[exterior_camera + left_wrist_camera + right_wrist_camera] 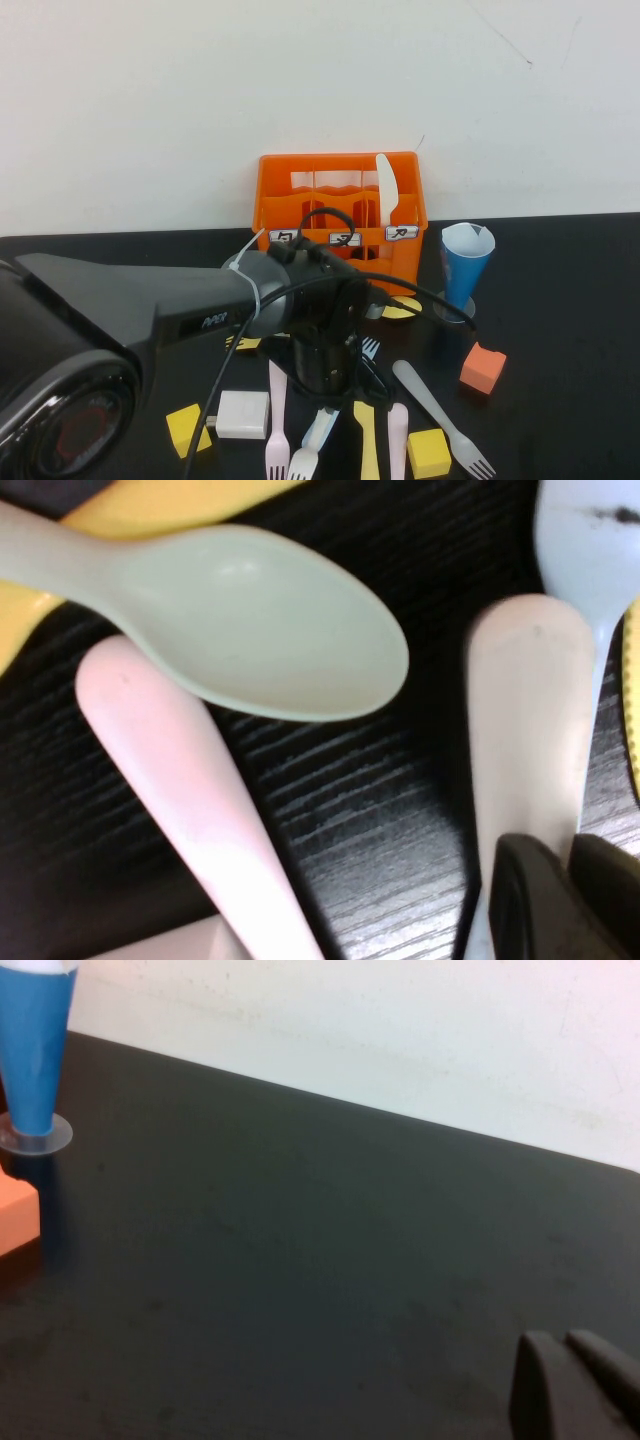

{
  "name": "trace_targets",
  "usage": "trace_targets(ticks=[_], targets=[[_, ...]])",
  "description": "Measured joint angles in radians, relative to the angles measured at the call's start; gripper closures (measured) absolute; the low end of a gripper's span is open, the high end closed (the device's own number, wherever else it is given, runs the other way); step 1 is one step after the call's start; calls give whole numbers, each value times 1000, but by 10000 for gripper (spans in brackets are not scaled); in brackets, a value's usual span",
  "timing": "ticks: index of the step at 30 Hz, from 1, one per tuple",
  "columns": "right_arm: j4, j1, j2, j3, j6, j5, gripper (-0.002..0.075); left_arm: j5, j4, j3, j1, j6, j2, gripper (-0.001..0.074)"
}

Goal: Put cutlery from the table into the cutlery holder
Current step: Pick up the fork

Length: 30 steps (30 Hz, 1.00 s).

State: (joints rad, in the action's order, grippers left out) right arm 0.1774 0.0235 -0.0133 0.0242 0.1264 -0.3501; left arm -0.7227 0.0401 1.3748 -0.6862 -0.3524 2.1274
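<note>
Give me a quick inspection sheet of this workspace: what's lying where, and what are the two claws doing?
Surface: black table, matte.
Job's things: orange cutlery holder at the back, a white knife standing in it; pastel cutlery lies in front.
Clutter: blue cone cup, orange cube, yellow cubes, white block.
Grippers: left gripper low over the cutlery, fingers together; right gripper shut over bare table, holding nothing.
Cables: black cable looping off the left arm.
Surroundings: plain white wall.
</note>
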Motion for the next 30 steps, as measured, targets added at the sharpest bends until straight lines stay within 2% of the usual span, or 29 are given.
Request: trace_targets(ticks=[5,13,15,20,22,25,30], targets=[[0,0,0,0,0,0,730,0,0,0,0,1,0,729],[0,0,0,0,0,0,730,-8,51,0,0,1,0,725],[0,0,0,0,0,0,730,-12,59,0,0,8,0,680],[0,0,0,0,0,0,730,-13,59,0,0,5,0,426],[0,0,0,0,0,0,730,-13,58,0,0,-12,0,365],[0,0,0,0,0,0,730,-13,55,0,4,-30,0,348],[0,0,0,0,0,0,730,-4,43,0,35,-45,0,405]])
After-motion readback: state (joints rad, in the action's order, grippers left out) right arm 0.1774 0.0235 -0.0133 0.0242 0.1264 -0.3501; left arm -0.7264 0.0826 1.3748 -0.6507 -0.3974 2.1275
